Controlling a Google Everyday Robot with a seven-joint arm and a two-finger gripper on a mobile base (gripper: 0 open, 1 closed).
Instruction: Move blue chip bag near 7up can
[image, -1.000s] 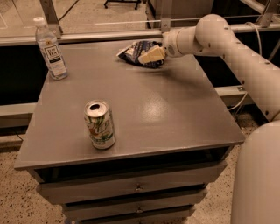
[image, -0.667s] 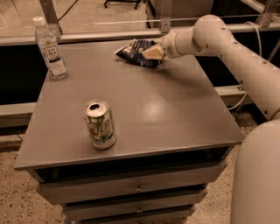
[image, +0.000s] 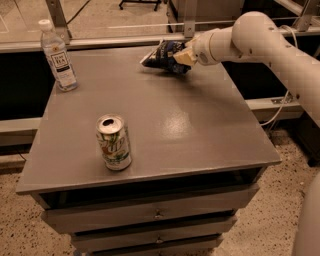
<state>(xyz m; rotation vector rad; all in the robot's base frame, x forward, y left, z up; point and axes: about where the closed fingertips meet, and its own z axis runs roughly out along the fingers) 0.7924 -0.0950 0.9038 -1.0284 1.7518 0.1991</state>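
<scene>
Far back over table, blue chip bag between jaws.

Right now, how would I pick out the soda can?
On the grey table, look front left: a small silver-white metal can with green lettering. The clear plastic bottle and the crumpled navy bag, in the robot's claw, are at the back.
</scene>
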